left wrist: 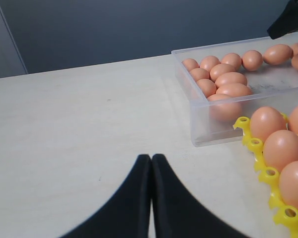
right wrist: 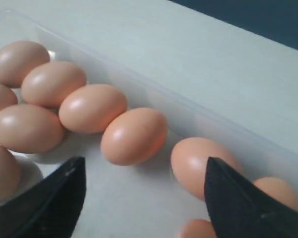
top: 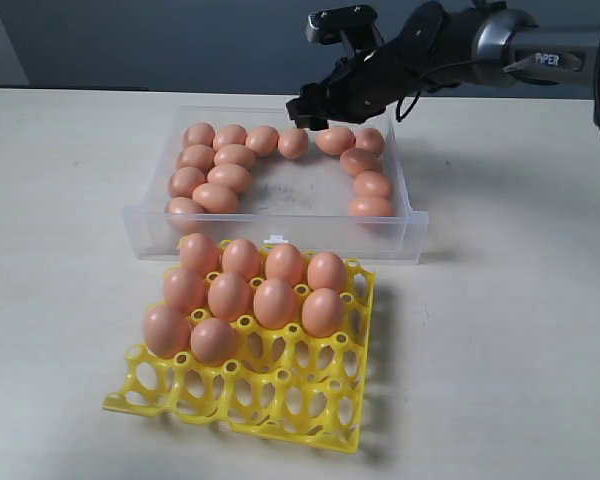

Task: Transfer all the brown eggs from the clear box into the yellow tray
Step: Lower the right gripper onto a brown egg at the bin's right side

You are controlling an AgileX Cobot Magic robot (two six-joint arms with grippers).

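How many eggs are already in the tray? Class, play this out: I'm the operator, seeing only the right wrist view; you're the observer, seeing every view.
Observer: Ten eggs, four in each of the tray's two rows nearest the box plus two in the third.
Operator: Where is there room?
Observer: The right end of the first two rows, the rest of that third row and the rows farther from the box.
Operator: And the left gripper?
Observer: Shut, over the table beside the box.
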